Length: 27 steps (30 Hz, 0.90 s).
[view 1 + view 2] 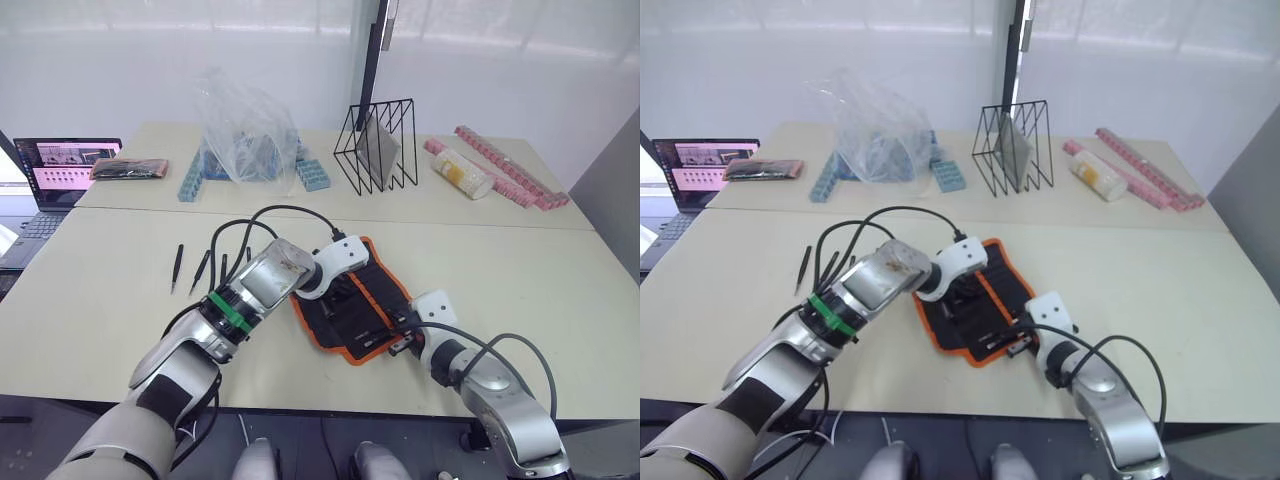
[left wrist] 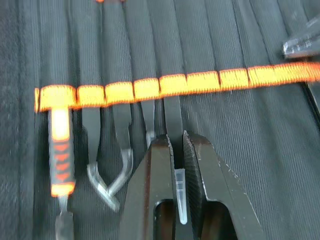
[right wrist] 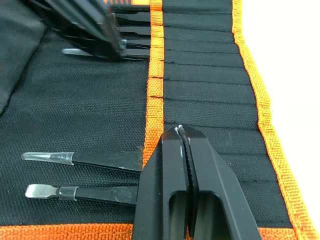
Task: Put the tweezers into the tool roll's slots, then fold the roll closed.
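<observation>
Hands (image 2: pixel 178 145) (image 3: pixel 183 131) low over tool roll (image 1: pixel 352 300) (fingers pinched together).

Head stereo overhead, wrist views close on tool roll (image 1: pixel 352 305)

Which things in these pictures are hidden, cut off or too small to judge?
- Tool roll: in the left eye view the left gripper covers its middle, so its filled slots cannot be counted.
- Tweezers in the left gripper: in the left wrist view only a clear-capped tip shows between the fingers.
- Loose tweezers on the table: the left arm overlaps the rightmost ones.
- Laptop: cut by the picture's edge.
</observation>
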Available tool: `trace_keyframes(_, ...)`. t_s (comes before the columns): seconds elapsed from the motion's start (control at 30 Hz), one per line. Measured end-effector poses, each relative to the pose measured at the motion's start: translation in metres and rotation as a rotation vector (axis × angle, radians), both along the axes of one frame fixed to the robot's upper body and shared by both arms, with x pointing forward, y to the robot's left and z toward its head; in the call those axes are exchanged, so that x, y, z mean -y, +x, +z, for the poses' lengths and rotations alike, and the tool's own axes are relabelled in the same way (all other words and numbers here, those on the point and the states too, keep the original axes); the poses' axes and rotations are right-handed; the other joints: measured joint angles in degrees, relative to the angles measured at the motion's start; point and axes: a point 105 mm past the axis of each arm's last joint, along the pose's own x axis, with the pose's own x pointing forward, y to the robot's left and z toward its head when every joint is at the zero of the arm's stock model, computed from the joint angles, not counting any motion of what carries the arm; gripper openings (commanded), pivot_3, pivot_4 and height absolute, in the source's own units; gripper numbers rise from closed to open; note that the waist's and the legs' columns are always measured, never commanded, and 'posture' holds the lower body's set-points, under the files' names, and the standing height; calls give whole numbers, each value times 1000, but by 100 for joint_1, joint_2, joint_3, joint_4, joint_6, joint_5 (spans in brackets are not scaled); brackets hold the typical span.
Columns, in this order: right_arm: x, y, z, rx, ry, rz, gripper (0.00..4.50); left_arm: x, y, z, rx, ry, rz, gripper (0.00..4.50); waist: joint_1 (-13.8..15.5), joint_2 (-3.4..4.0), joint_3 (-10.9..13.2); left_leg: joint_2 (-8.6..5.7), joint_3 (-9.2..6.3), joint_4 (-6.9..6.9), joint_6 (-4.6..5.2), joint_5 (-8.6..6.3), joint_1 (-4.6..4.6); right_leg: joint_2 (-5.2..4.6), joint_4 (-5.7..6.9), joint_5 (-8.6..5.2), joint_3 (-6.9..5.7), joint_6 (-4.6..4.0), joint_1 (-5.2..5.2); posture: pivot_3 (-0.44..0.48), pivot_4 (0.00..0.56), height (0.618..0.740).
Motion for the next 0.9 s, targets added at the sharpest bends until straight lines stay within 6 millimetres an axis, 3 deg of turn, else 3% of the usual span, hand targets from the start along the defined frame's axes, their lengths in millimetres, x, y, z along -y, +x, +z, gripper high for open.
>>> trace_keyframes(0.3,0,-2,-2,-11,-7,-1,22,8,7,-5,46,-9,-35,0,-3,0,0,-18,-23,2,2,2,32,-1,-8,-6,3,11,51,0,150,684)
trace_keyframes(0.37,-2,-2,-2,-11,-5,4,0,4,7,-5,50,-15,-31,878,-15,0,0,-18,-26,1,4,2,32,0,-7,-6,3,11,51,0,150,684)
trace_keyframes(0.53,-5,-3,-1,-10,0,15,0,-2,4,-4,56,-13,-42,2502,-64,1,0,-18,-33,-1,4,2,30,3,-6,-6,3,10,49,0,150,684)
trace_keyframes(0.6,-8,-4,-1,-11,4,21,0,-18,4,1,71,5,-25,3136,-118,1,0,-18,-40,-5,4,2,30,7,-5,-7,3,9,47,0,150,684)
trace_keyframes(0.73,-7,-4,-2,-13,4,21,0,-56,5,33,97,-35,57,4472,-137,2,0,-22,-57,-14,3,2,27,9,-6,-7,0,9,48,0,150,684)
trace_keyframes(0.9,-6,-3,-2,-15,2,23,0,-87,-15,59,113,-208,101,4493,-154,5,-1,-27,-56,-17,3,2,32,0,-8,-7,1,9,50,0,150,684)
